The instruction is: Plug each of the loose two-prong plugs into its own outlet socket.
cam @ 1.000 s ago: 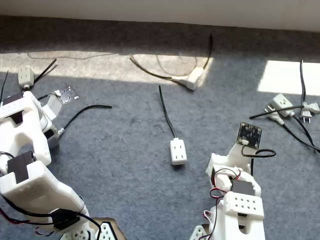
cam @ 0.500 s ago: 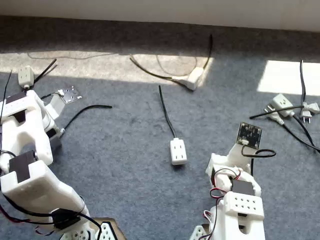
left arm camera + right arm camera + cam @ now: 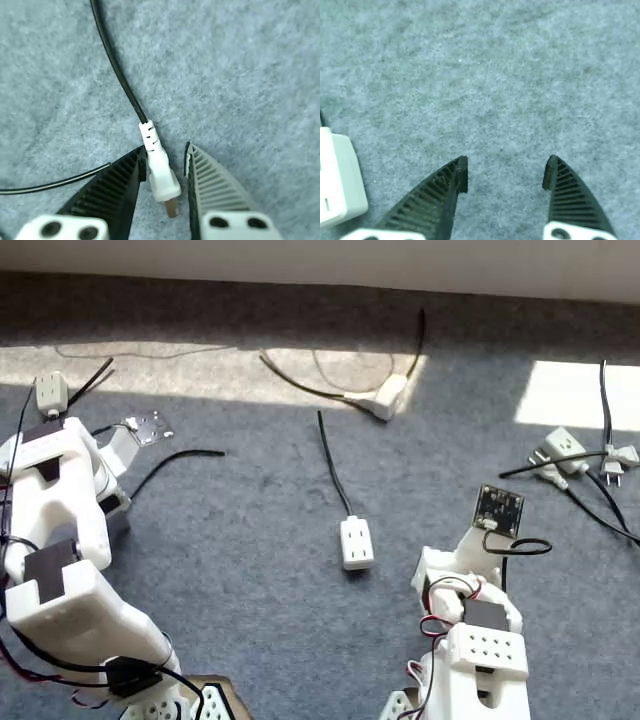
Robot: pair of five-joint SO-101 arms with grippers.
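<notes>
A white two-prong plug (image 3: 159, 172) on a black cord (image 3: 117, 70) lies on the grey carpet between the fingers of my left gripper (image 3: 165, 148). One finger touches the plug and a small gap shows at the other. In the high view this cord (image 3: 175, 458) runs out from under the left arm (image 3: 60, 500). My right gripper (image 3: 507, 158) is open over bare carpet, with a white outlet block (image 3: 335, 175) just beside one finger. The same outlet block (image 3: 357, 542) lies mid-floor with its own black cord.
Another white outlet (image 3: 388, 397) with a cord lies at the far centre in a sunlit strip. A small outlet (image 3: 50, 392) sits at the far left. A tangle of plugs and outlets (image 3: 565, 450) lies at the right. The right arm (image 3: 470, 625) stands at the near right.
The left arm has shifted slightly right and away from the camera, and its wrist board has moved right with it. The right arm has stayed still.
</notes>
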